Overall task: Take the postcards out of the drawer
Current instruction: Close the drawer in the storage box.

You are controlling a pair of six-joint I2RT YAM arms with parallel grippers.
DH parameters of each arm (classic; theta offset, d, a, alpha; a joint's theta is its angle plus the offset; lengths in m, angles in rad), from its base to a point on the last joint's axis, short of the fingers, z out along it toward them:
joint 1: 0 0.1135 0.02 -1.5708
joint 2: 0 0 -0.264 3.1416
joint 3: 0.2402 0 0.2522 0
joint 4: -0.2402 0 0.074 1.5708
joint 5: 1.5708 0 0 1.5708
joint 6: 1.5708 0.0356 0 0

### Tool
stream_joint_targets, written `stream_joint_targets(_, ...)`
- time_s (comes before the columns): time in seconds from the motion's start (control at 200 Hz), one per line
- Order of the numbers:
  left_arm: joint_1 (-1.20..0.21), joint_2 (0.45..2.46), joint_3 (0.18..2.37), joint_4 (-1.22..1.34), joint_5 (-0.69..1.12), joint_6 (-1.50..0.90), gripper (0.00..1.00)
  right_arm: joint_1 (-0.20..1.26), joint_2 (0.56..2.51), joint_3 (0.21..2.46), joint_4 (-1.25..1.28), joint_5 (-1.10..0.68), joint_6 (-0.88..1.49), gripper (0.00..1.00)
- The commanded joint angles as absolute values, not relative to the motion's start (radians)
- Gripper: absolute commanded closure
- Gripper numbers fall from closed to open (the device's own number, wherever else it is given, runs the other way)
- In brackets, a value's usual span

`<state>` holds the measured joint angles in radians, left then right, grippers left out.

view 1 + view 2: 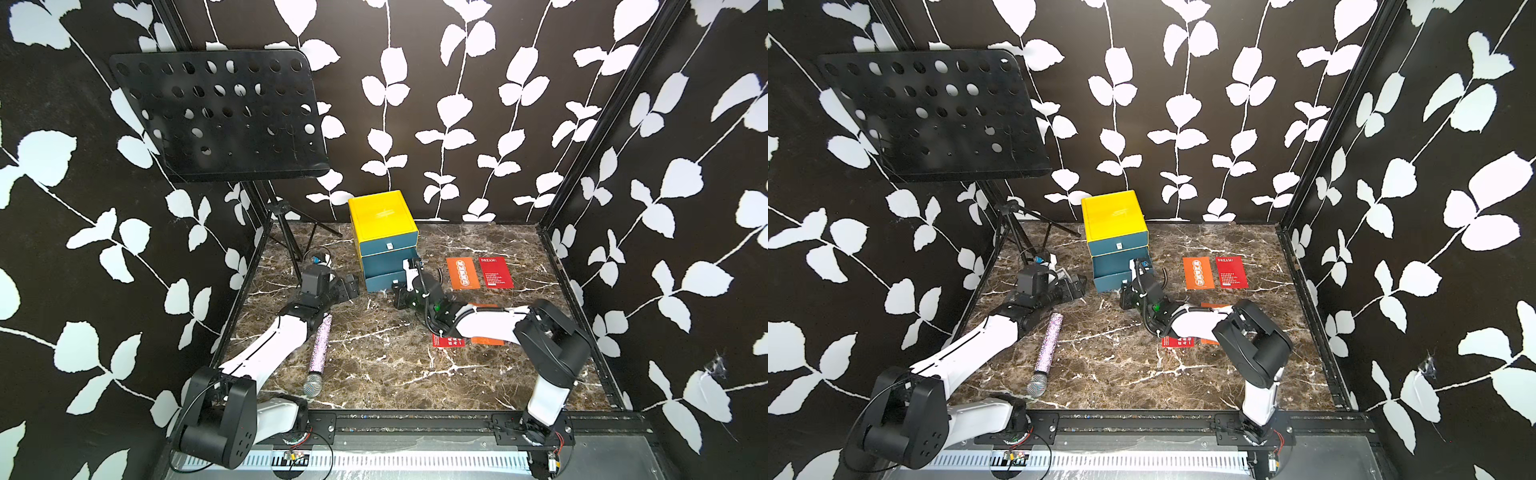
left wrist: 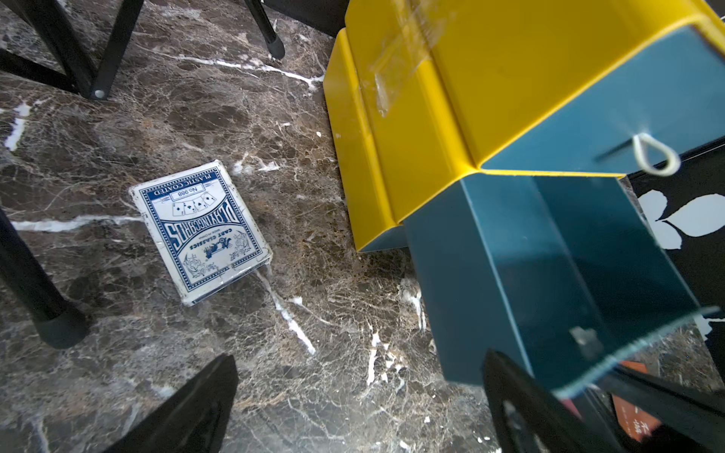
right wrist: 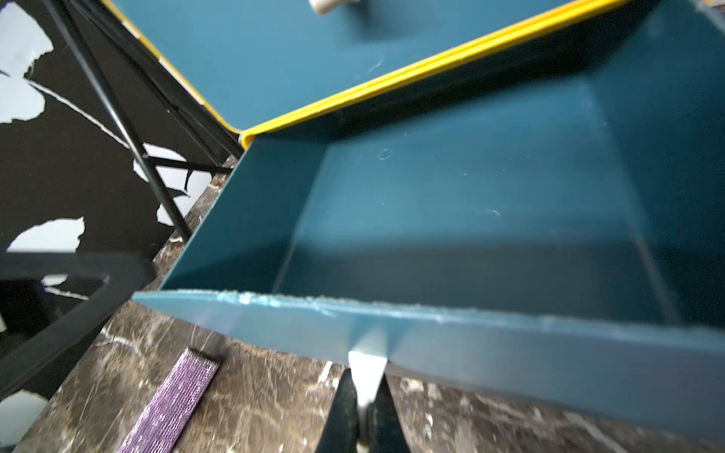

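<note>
Orange and red postcards (image 1: 462, 273), likely light and bendy, are lying flat on tabletop (image 1: 374, 365); edge-lift advised; right jaws are pinching drawer (image 3: 470, 215) pull tab (image 3: 367, 364); left jaws are gaping.

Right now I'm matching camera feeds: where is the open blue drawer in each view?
Both top views: open drawer at the yellow box's foot.
Left wrist: drawer jutting from under the yellow box.
Right wrist: drawer front-on, right gripper pinching its pull tab.
Shared landmark: yellow box.

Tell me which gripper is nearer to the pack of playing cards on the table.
Left. The left gripper hangs open over the table near the pack, not touching it. The right gripper is at the front of the drawer, shut on its pull tab.
</note>
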<state>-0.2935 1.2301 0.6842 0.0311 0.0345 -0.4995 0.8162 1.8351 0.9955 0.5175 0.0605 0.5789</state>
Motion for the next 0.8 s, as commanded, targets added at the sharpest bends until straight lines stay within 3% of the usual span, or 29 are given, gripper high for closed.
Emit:
stream_joint_targets(0.0, -0.287, 1.231, 0.670, 0.058, 0.045, -0.488, 0.01, 0.796, 1.871, 1.080, 0.603, 0.070, 0.538, 0.92)
stream_joint_targets(0.5, -0.286, 1.226, 0.691, 0.084, 0.080, -0.524, 0.01, 0.748, 2.078, 1.297, 0.690, 0.071, 0.513, 0.84)
stream_joint_targets(0.79, -0.287, 1.230, 0.798, 0.091, 0.086, -0.555, 0.01, 0.743, 2.094, 1.294, 0.744, 0.079, 0.489, 0.70)
